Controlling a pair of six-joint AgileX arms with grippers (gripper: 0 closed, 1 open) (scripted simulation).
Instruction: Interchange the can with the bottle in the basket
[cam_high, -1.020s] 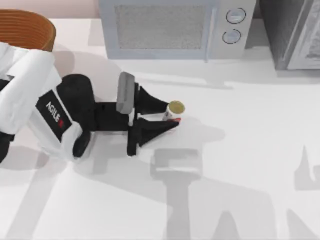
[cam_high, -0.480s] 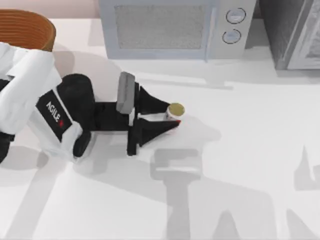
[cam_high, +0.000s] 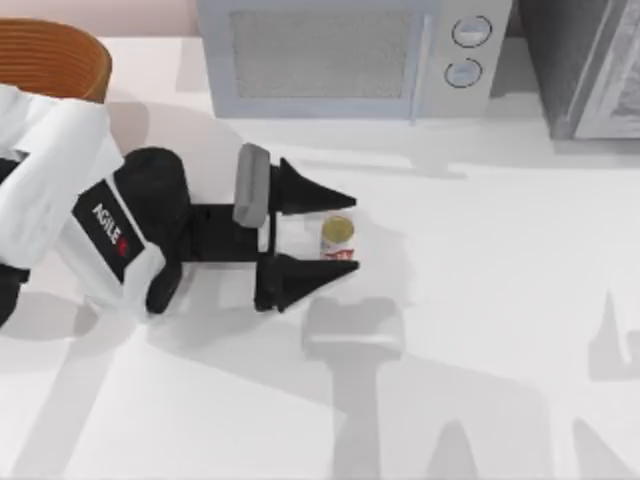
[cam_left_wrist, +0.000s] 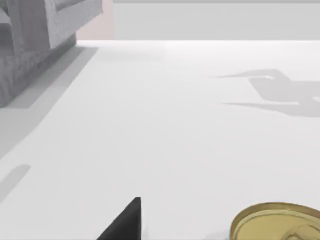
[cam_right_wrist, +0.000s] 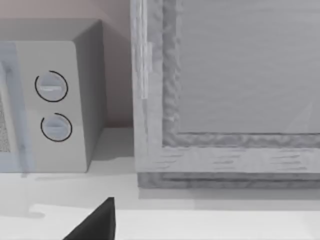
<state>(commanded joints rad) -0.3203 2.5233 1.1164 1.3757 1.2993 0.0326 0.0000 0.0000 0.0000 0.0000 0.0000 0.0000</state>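
Note:
The can (cam_high: 337, 238), a small white cylinder with red markings and a dull gold top, stands upright on the white table near the centre. My left gripper (cam_high: 350, 233) lies level around it, open, with one black finger on each side and a gap to the can. In the left wrist view the can's gold top (cam_left_wrist: 276, 223) sits close by, beside one dark fingertip (cam_left_wrist: 125, 223). The woven brown basket (cam_high: 50, 55) is at the far left back corner, behind my left arm. The bottle is out of view. My right gripper (cam_right_wrist: 95, 225) is parked facing the microwave and the cabinet.
A grey-white microwave (cam_high: 345, 55) stands along the back edge, with a grey cabinet (cam_high: 590, 65) to its right. Open table lies in front of and to the right of the can.
My left gripper has gone from shut on the can to open. The can has shifted slightly toward the front and left, and now stands free between the fingers.

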